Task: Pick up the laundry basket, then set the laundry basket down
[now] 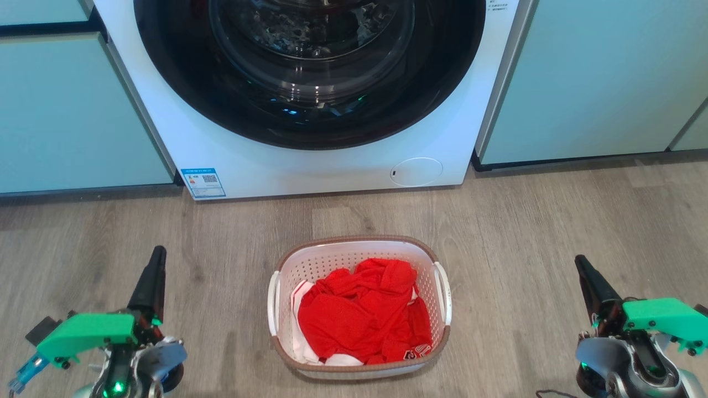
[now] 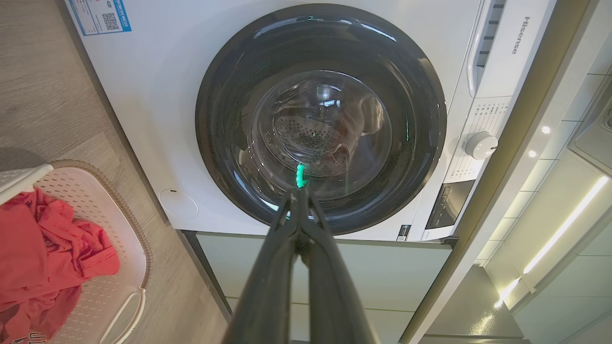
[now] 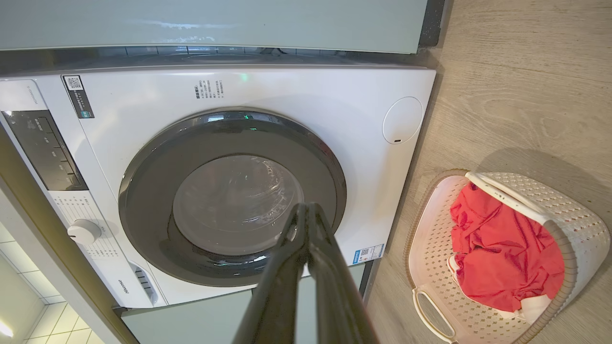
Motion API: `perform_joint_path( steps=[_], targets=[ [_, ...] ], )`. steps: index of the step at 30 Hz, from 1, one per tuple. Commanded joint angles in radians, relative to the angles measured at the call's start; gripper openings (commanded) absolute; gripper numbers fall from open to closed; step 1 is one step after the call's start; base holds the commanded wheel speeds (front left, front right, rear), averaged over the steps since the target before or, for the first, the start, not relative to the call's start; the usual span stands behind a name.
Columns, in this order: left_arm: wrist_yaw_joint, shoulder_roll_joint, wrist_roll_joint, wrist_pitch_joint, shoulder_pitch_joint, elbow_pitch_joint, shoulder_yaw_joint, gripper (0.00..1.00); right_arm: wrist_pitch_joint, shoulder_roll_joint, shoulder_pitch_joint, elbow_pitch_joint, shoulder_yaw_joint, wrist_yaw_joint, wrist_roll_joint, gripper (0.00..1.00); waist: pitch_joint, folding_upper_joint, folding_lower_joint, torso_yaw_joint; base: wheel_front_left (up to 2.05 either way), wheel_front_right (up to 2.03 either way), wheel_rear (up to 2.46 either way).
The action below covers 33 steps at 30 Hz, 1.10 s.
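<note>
The laundry basket [image 1: 332, 262] stands on the wooden floor in front of the washing machine, white and perforated with a brown rim and white side handles. A red garment [image 1: 362, 312] lies crumpled inside it. My left gripper [image 1: 156, 255] hangs shut well to the basket's left, empty. My right gripper [image 1: 579, 262] is shut and empty, well to the basket's right. The left wrist view shows the basket [image 2: 119, 229] at its lower left beside the shut left gripper [image 2: 299, 195]. In the right wrist view the basket [image 3: 573, 215] sits at the lower right, apart from the shut right gripper [image 3: 307, 208].
A white front-loading washing machine [image 1: 310, 160] with a dark round door [image 1: 310, 72] stands just behind the basket. Pale green cabinets [image 1: 586, 77] flank it on both sides. Bare wooden floor [image 1: 525, 221] stretches around the basket.
</note>
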Motion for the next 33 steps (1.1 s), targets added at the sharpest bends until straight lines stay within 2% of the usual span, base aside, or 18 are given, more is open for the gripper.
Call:
perform_joint_path(
  steps=[1,33],
  targets=[
    [-0.007,0.005,-0.001,0.009,-0.055,-0.029,0.034,0.00,0.007,-0.008,-0.046,-0.036,0.014,0.006,0.000,0.00,0.000,0.0000,-0.0001,0.000,0.00,0.00,0.00],
    [-0.007,0.003,0.002,0.012,-0.056,-0.029,0.037,0.00,0.014,-0.002,-0.047,-0.035,0.006,0.006,-0.007,0.00,0.000,0.0000,-0.0001,0.000,0.00,0.00,0.00]
  ],
)
